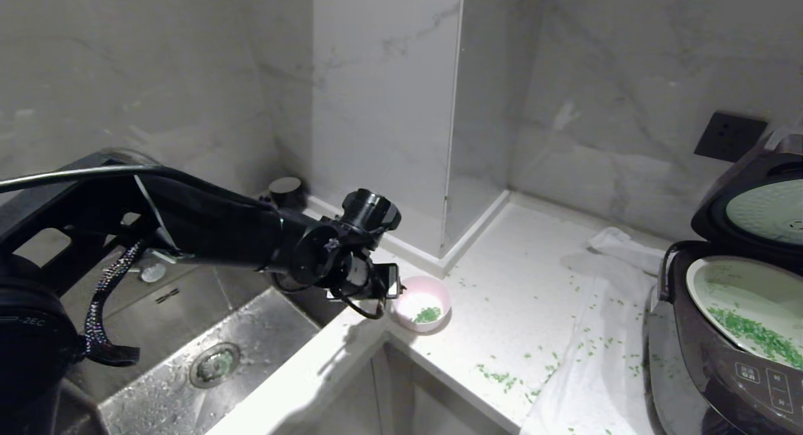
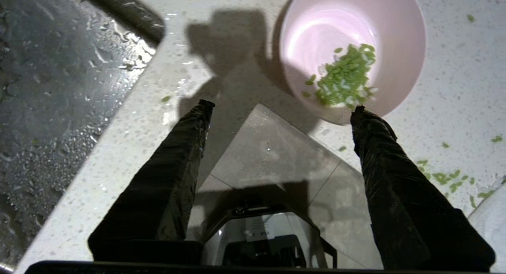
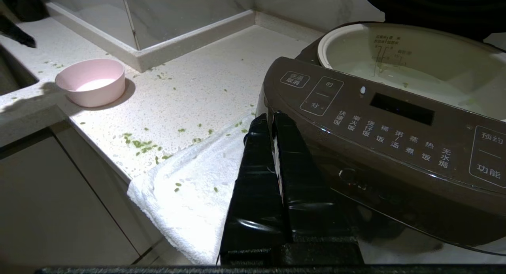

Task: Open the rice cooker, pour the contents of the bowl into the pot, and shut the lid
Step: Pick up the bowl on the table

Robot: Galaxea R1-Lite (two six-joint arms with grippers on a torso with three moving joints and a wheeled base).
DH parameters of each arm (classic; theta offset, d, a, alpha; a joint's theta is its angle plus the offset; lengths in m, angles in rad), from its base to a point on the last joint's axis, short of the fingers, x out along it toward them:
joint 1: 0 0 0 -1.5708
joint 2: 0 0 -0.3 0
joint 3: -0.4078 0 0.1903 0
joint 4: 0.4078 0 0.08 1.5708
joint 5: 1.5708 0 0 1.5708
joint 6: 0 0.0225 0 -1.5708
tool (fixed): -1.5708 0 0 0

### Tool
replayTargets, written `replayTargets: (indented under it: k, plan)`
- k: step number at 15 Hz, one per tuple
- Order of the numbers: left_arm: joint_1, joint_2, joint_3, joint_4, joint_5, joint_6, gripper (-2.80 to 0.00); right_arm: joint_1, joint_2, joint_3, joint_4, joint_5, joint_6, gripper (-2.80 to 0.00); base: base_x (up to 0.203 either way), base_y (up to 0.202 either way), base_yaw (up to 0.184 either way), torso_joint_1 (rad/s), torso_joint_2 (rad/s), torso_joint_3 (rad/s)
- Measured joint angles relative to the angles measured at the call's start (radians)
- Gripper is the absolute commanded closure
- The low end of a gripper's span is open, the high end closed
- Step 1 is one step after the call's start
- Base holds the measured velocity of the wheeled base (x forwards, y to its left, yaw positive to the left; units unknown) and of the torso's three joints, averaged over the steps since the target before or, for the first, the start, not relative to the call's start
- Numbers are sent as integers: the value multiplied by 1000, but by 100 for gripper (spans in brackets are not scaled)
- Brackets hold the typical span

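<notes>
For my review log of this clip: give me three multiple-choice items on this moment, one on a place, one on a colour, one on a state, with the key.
1. Where does the small round pale pink bowl stand?
A. on the white counter by the steel sink
B. inside the sink
C. on the white towel

2. What colour are the grain-like bits in the bowl?
A. red
B. bright green
C. black

3. How is the dark brown rice cooker's hinged lid?
A. shut
B. removed and lying on the counter
C. raised open

Key: 1 A, it sits on the counter next to the sink corner; 2 B, the left wrist view shows green; 3 C, its silvery underside faces out above the pale inner pot.
</notes>
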Motion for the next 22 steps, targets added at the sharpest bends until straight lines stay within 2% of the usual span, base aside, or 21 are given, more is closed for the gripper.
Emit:
replayTargets:
  k: [3, 8, 18, 19, 22]
  plan:
    - [-33, 51, -68, 36, 0, -1, -280, 0, 0, 0, 0, 0, 0, 0, 0, 0, 0, 0, 0, 0]
    - [-47, 150, -168, 67, 4, -9, -280, 0, 0, 0, 1, 0, 0, 0, 0, 0, 0, 0, 0, 0]
    - [-36, 311, -309, 67, 12, -7, -280, 0, 0, 0, 1, 0, 0, 0, 0, 0, 0, 0, 0, 0]
    - [-33, 324, -321, 67, 12, -6, 0, 0, 0, 0, 0, 0, 0, 0, 0, 0, 0, 0, 0, 0]
    - [-34, 350, -333, 67, 13, -2, 0, 0, 0, 0, 0, 0, 0, 0, 0, 0, 0, 0, 0, 0]
